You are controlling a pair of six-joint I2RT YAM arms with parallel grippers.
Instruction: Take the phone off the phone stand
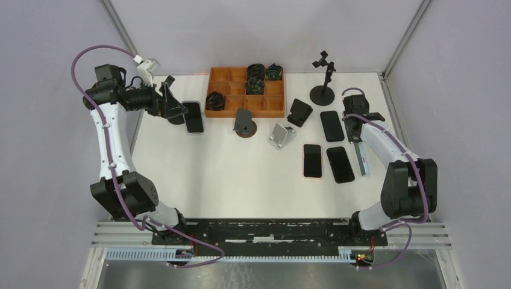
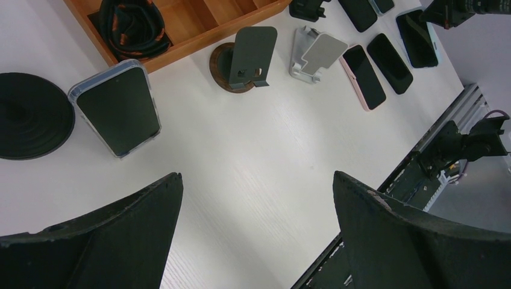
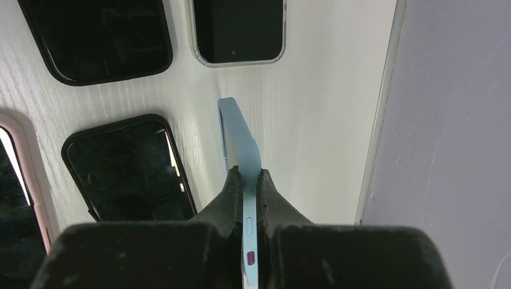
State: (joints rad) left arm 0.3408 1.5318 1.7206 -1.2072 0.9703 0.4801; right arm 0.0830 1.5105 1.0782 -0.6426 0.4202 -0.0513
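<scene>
Blue-cased slim phone [image 3: 246,150] clamped edge-on in my right fingers [image 3: 224,195], lower centre; thin grip may slip onto black phone [image 3: 129,171] lower left. Left fingers [image 2: 120,235] apart.

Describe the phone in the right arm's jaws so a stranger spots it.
Go to the right edge of the white table, past the phones lying flat. There the jaws of the right arm pinch a light-blue-cased phone. It alone is turned on edge.

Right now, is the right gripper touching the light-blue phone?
Touching. Right wrist view shows the right gripper clamped on both faces of the light-blue phone, no gap.
</scene>
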